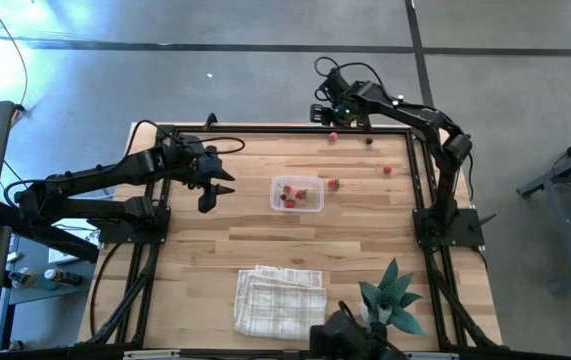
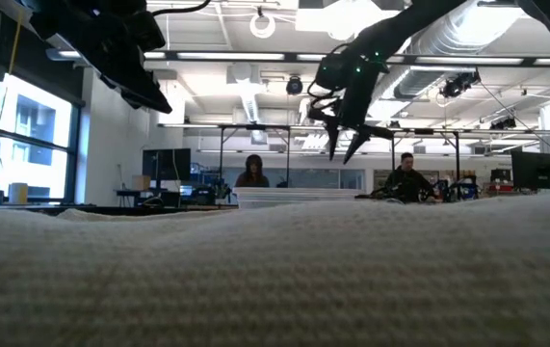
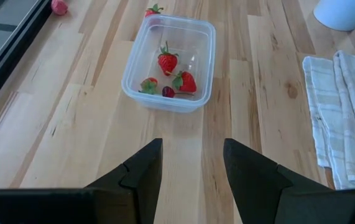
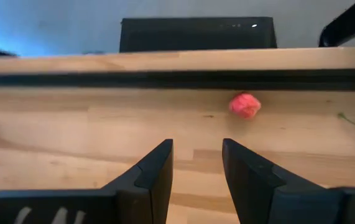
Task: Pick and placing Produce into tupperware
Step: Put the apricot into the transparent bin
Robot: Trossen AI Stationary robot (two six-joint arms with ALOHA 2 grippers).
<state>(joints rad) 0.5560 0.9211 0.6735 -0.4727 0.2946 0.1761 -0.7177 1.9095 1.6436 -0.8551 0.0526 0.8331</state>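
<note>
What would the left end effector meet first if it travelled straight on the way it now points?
Most likely the tupperware, which lies directly ahead of the left end effector; only bare table lies between, though depth is uncertain.

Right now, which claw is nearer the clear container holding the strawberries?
Left. The left claw hovers beside the clear container, open and empty, facing it. The right claw is at the table's far edge, by a loose red piece.

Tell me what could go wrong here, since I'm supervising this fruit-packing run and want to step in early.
1. The small round pink-red fruit lies close to the black rail at the table's far edge, off to one side of the open right pincer; a misaligned close could nudge it against the rail.
2. One red strawberry sits just outside the clear rectangular plastic container; a careless reach might shove the container.
</note>
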